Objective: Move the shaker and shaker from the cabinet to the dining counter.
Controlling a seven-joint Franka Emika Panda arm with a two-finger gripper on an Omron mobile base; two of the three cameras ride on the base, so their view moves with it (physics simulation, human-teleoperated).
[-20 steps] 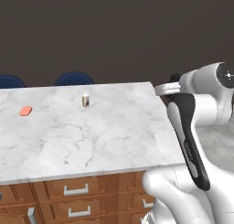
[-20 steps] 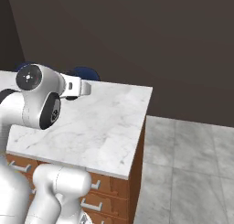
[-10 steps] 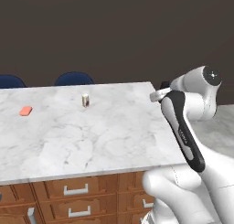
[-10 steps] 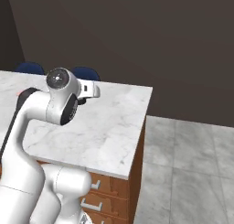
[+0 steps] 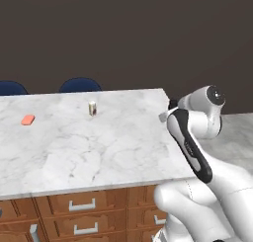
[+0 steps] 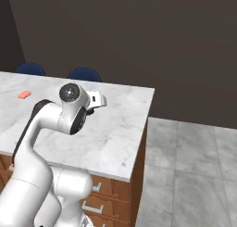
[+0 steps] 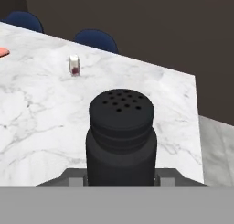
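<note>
A: Where is the shaker (image 7: 121, 138) seen?

B: In the hand view it is held upright in the tool (image 7: 121, 176), black, with the perforated cap facing the camera. The tool's jaws are closed part way on the shaker's lower body, one finger (image 7: 75, 178) on each side.

A: And relative to the table (image 5: 113, 147)?

B: The shaker is carried above the marble table, near its right end. Whether its base touches the marble cannot be told, the bottom being cut off by the view's edge.

A: Anything else noted on the table?

B: A small cream jar (image 5: 92, 108) is seen standing upright toward the far side, well apart from the tool; in the hand view (image 7: 74, 65) a reddish mark shows at its base. An orange flat item (image 5: 27, 119) lies near the left far side, well apart from the jar.

A: Arm position?

B: In the left base view the arm (image 5: 190, 147) is bent over the table's right edge; in the right base view the hand is pointed out over the marble past the round joint (image 6: 70, 93).

A: Surroundings?

B: Two dark blue chairs (image 5: 80, 84) are seen behind the far edge of the table, a dark wall behind them. Brown drawers (image 5: 81, 205) with silver handles are under the slab. Grey tiled floor (image 6: 190, 175) lies to the right
</note>
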